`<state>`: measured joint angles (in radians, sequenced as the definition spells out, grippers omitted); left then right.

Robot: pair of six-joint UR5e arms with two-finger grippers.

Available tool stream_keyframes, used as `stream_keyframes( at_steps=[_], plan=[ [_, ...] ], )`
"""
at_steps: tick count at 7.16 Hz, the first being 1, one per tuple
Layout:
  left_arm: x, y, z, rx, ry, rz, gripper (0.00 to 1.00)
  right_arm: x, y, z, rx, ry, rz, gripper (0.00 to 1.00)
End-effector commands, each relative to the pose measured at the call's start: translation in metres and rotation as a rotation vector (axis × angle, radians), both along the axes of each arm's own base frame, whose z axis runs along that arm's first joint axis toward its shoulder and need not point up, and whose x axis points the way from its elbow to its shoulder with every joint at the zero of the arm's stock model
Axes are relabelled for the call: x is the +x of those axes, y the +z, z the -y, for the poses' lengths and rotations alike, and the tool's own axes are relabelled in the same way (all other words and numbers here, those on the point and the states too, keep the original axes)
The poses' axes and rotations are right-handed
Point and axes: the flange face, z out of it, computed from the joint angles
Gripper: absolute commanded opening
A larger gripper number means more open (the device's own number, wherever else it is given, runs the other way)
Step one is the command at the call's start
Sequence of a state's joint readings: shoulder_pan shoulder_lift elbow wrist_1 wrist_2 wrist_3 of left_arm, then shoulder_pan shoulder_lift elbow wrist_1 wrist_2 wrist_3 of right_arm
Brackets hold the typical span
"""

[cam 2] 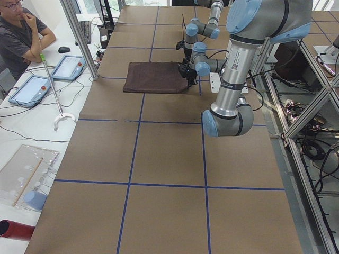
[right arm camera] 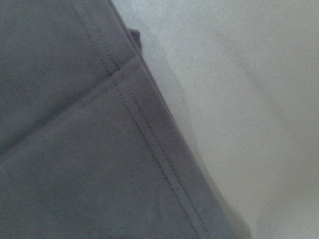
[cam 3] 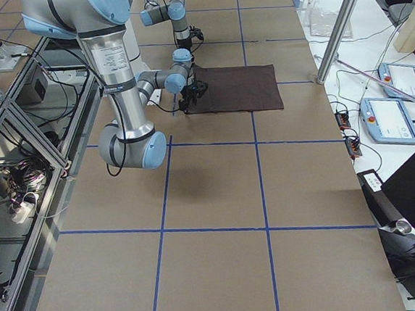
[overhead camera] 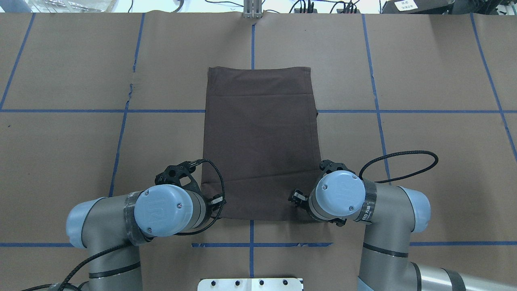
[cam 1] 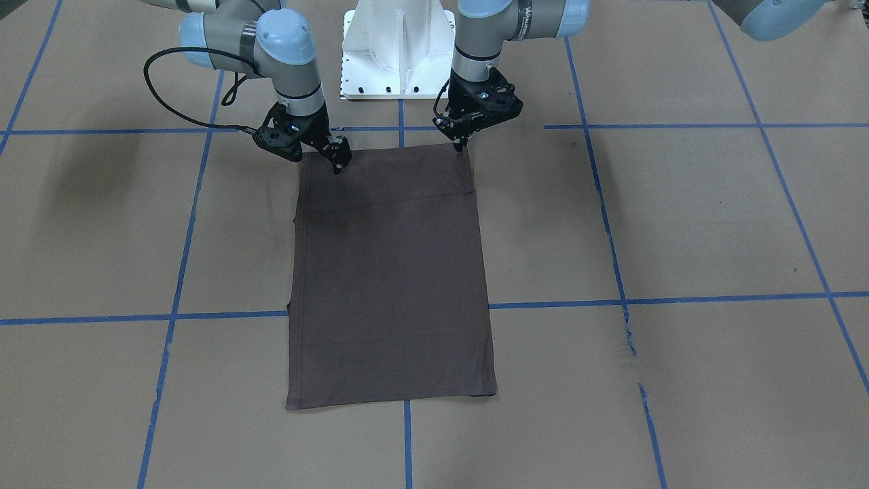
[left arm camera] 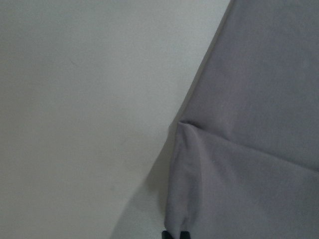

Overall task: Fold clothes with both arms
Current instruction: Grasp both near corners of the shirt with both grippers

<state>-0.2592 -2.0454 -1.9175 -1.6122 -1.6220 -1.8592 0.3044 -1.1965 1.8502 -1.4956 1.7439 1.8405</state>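
The dark grey-brown T-shirt [cam 1: 390,285] [overhead camera: 260,133] lies folded into a tall rectangle on the brown table, flat except at its edge nearest the robot. My left gripper [cam 1: 465,144] stands at that edge's corner. In the left wrist view its fingertips [left arm camera: 175,234] are pinched on a raised peak of fabric [left arm camera: 239,164]. My right gripper [cam 1: 337,165] is at the other near corner, fingers wide open at the cloth. The right wrist view shows only the stitched hem [right arm camera: 144,134] close up, with no fingers in it.
The white pedestal base [cam 1: 397,54] stands just behind the shirt's near edge. Blue tape lines [cam 1: 611,299] grid the brown paper table [cam 1: 679,224]. A person [cam 2: 21,32] sits at a side desk with tablets [cam 2: 66,67]. Metal frame posts [cam 3: 338,27] line the table's far side.
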Motion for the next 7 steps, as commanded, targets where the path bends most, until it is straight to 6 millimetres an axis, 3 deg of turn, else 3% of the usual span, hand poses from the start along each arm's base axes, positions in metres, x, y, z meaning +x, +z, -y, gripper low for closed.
stream_keyframes(
  at_steps=[1,2,7],
  plan=[
    [0.0,0.0,0.0,-0.001,0.001,0.0,0.0,0.0,0.0,0.0,-0.003,-0.005,0.001,0.11],
    [0.0,0.0,0.001,0.0,-0.002,0.001,0.0,-0.001,-0.001,-0.001,-0.004,-0.008,0.001,0.0],
    [0.0,0.001,0.002,-0.005,-0.002,0.015,0.0,0.0,-0.014,0.006,-0.004,0.0,0.01,0.0]
  ],
)
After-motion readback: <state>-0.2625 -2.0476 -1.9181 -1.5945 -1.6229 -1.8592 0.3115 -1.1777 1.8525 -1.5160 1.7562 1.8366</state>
